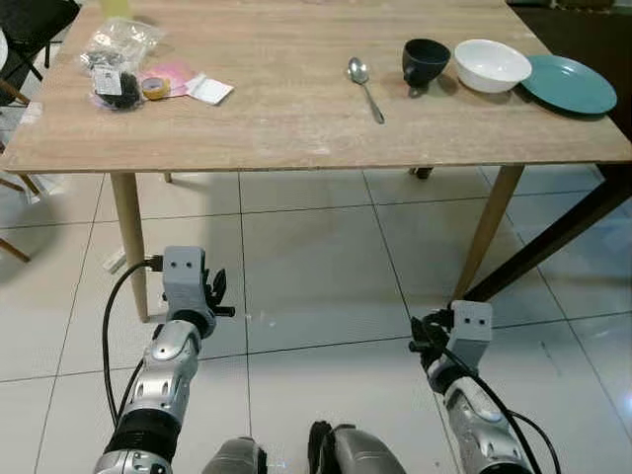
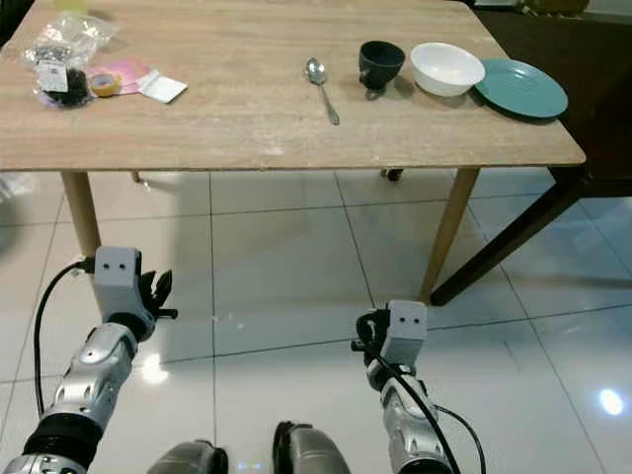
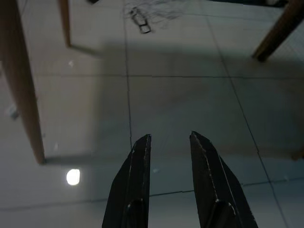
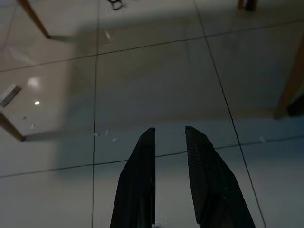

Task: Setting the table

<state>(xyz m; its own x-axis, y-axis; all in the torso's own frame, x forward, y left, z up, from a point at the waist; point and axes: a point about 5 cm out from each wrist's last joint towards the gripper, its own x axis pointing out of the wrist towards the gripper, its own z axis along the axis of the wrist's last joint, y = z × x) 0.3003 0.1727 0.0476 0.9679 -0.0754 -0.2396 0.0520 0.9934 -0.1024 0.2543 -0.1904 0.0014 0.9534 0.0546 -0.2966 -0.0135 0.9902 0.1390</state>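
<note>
Table of pale wood fills the upper part of the left eye view. On it, toward its right end, lie a spoon, then a dark cup, a white bowl and a teal plate, set in a row, the bowl just beside the plate. At the left end sit a clear bag of dark bits, a tape roll and a white packet. Below, over the tiled floor, the left gripper and the right gripper hang low, well apart from the table top and holding nothing.

The right eye view gives the same scene, with the table's right front leg plain.

In the left wrist view the left gripper's fingers stand slightly apart, empty, above floor tiles, with a table leg at the side.

In the right wrist view the right gripper's fingers are likewise a little apart and empty, over shaded tiles.
</note>
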